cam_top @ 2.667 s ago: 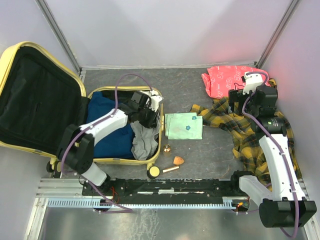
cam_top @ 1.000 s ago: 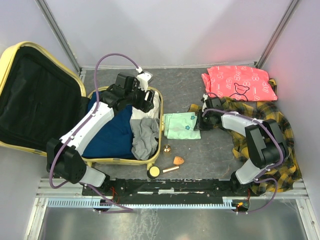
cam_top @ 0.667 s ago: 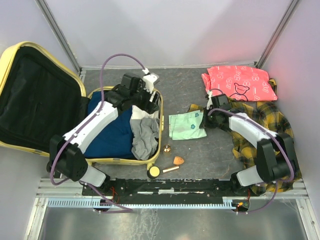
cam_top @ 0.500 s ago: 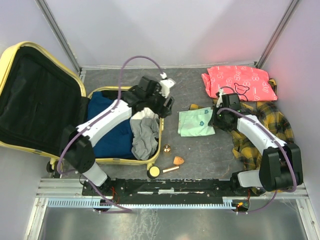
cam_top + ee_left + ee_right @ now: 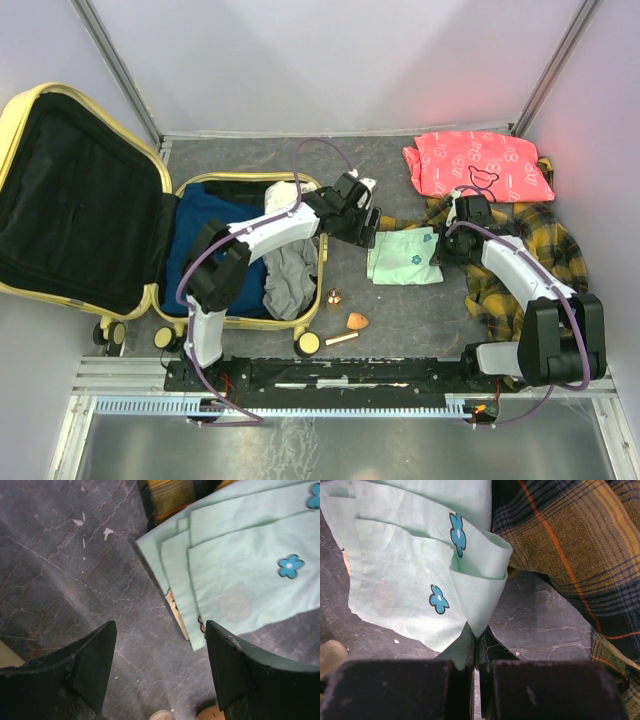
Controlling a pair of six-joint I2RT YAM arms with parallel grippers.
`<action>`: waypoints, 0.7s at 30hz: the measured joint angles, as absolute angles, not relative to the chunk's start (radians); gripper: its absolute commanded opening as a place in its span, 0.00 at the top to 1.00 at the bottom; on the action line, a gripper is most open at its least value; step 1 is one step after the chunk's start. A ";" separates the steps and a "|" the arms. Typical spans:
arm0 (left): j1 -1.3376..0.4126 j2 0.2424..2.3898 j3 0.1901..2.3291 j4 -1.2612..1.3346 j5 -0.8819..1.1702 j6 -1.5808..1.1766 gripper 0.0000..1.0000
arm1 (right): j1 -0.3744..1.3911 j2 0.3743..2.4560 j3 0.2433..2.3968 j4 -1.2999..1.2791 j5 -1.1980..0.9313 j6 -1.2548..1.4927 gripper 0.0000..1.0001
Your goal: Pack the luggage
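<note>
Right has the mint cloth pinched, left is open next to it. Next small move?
Probably slide the left gripper onto the mint cloth's folded edge and close. Its jaws stand open over the table just beside that edge, while the right gripper pinches the cloth's far side.

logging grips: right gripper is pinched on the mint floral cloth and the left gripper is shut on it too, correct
Not quite. The left gripper is open, its jaws apart above the edge of the mint floral cloth, holding nothing, as the left wrist view shows. The right gripper is indeed pinched on it.
</note>
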State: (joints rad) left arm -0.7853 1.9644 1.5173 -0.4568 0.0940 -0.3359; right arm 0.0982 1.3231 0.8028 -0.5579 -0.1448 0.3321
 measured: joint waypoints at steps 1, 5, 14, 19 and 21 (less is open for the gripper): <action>-0.785 1.976 1.518 -0.456 0.087 -0.356 0.25 | 0.098 1.323 0.802 -0.558 -0.145 0.333 0.99; -0.787 2.033 1.517 -0.439 0.071 -0.425 0.29 | 0.098 1.323 0.796 -0.554 -0.145 0.337 0.99; -0.791 2.091 1.465 -0.281 0.127 -0.483 0.42 | 0.098 1.337 0.788 -0.532 -0.149 0.352 0.99; -0.799 2.104 1.436 -0.187 0.204 -0.490 0.83 | 0.098 1.352 0.778 -0.522 -0.149 0.361 0.99; -0.801 2.118 1.436 -0.174 0.221 -0.490 0.97 | 0.098 1.353 0.777 -0.523 -0.150 0.363 0.99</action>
